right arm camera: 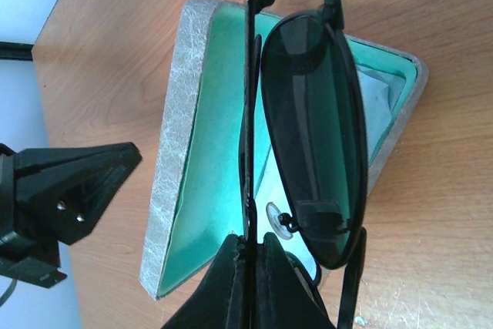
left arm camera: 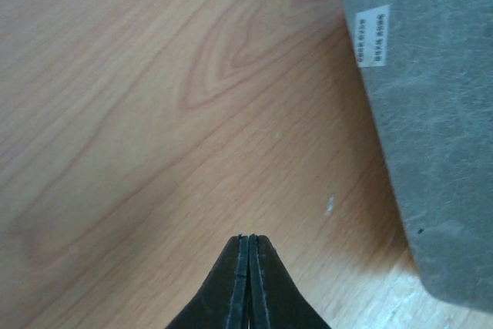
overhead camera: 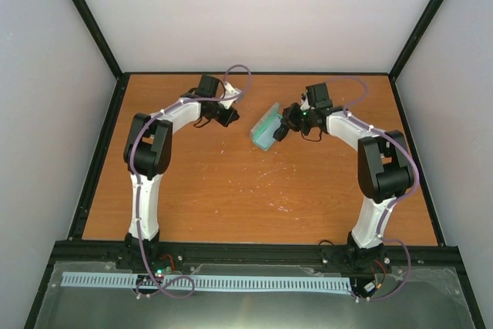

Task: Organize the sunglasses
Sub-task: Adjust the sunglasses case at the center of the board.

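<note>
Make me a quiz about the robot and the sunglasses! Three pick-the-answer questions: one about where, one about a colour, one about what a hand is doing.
1. Where are the sunglasses?
A) pinched in the right hand, at the open case
B) on a shelf
C) shut inside a box

2. What colour is the case's lining?
A) red
B) green
C) yellow

3. How is the left hand?
A) wide open
B) holding a cloth
C) shut, holding nothing

Answers:
1 A: the right wrist view shows the thin frame clamped there, in front of the case.
2 B: the inside shows green.
3 C: it is closed with nothing in it.
</note>
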Available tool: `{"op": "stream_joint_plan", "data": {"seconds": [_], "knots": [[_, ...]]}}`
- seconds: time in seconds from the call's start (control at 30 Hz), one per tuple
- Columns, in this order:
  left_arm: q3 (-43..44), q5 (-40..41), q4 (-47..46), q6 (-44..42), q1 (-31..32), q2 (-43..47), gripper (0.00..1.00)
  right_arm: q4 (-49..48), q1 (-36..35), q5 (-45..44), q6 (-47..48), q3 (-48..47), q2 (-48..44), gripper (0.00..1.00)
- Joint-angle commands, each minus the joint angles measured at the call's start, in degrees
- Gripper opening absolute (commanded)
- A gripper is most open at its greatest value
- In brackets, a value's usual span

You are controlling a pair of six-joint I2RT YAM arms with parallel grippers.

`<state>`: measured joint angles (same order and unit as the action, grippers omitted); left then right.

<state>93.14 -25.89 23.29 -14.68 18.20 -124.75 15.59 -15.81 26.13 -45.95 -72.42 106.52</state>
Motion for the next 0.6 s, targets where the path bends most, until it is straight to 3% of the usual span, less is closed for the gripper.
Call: {"op": "stream_joint_plan", "data": {"seconds": [0.0, 0.57], "knots": [[2.6, -1.8, 1.5, 1.5, 2.7, -2.2, 0.04, -1.2, -0.6, -0.4, -0.1, -2.5, 2.0, 0.03], [-0.3, -4.3, -0.6, 6.2, 7.3, -2.4, 0.04, -1.6, -1.9, 0.9, 0.6, -4.9, 7.5, 0.03]]}}
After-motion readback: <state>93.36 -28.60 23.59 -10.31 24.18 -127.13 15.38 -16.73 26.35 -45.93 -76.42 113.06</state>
